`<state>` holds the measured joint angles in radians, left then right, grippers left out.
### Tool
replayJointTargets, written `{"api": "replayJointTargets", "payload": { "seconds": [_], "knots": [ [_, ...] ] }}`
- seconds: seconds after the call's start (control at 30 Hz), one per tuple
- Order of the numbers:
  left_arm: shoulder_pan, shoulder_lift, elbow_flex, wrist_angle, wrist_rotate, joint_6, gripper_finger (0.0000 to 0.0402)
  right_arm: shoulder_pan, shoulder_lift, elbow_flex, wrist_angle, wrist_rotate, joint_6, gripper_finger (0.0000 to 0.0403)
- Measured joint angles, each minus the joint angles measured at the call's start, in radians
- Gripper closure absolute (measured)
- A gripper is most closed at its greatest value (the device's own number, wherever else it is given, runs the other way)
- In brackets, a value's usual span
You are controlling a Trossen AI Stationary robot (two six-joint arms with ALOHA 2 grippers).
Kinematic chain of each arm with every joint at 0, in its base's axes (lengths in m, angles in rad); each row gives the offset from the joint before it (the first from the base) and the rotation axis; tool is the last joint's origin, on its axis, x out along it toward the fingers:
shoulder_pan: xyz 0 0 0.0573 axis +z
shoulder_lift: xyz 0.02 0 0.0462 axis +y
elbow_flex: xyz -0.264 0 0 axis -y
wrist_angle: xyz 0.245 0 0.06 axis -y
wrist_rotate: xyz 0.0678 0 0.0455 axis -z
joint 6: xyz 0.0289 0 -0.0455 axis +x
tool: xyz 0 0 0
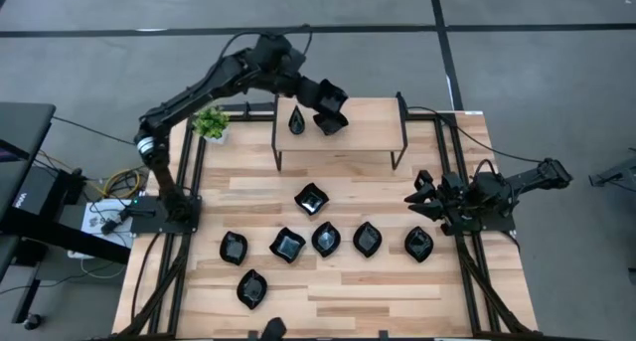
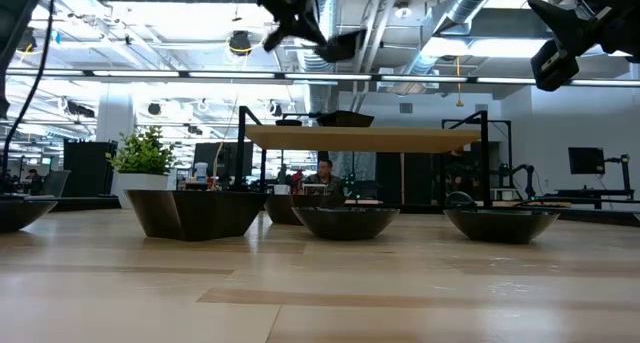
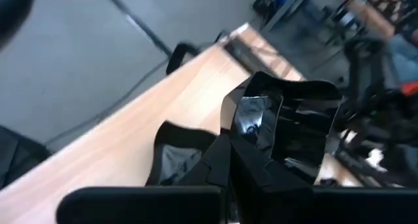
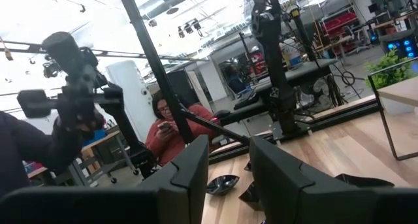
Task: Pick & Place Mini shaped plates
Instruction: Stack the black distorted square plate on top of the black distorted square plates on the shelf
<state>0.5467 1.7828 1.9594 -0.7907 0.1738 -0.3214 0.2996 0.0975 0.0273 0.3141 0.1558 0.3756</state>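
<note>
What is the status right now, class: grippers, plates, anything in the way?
Left gripper shut on a plate above the shelf. Right gripper open, idle at table edge. Teardrop plate on shelf. Nothing in the way.

Bright overhead strip lighting, soft shadows; left wrist view motion-blurred (glare on glossy black), background hazy

The mini shaped plates (image 1: 312, 199) are glossy black, catching highlights like glazed ceramic or hard plastic. One plate (image 3: 287, 129) pinched between the left fingers (image 3: 251, 175) mirrors the light; those fingers look matt black. The table (image 1: 338, 286) is pale, smooth wood planking; the shelf (image 1: 363, 130) has matching wood on thin dark metal legs.
</note>
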Motion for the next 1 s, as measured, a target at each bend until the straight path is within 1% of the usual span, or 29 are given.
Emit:
{"api": "replayJointTargets", "payload": {
  "seconds": [0.13, 0.2, 0.37, 0.47, 0.67, 1.0],
  "knots": [
    [0.012, 0.070, 0.005, -0.010, 0.039, 0.009, 0.0398, 0.000, 0.000, 0.000, 0.000, 0.000, 0.000, 0.0294],
    [0.017, 0.101, 0.005, -0.012, 0.043, 0.038, 0.0398, 0.000, 0.000, 0.000, 0.000, 0.000, 0.000, 0.0294],
    [0.034, 0.145, 0.005, -0.015, 0.089, 0.123, 0.0398, 0.000, 0.000, 0.000, 0.000, 0.000, 0.000, 0.0294],
    [0.054, 0.165, 0.005, -0.025, 0.094, 0.149, 0.0398, 0.000, 0.000, 0.000, 0.000, 0.000, 0.000, 0.0294],
    [0.088, 0.164, 0.006, -0.031, 0.131, 0.182, 0.0398, 0.000, 0.000, 0.000, 0.000, 0.000, 0.000, 0.0294],
    [0.082, 0.164, 0.005, -0.046, 0.130, 0.187, 0.0398, 0.000, 0.000, 0.000, 0.002, 0.001, 0.000, 0.0294]
  ]
}}
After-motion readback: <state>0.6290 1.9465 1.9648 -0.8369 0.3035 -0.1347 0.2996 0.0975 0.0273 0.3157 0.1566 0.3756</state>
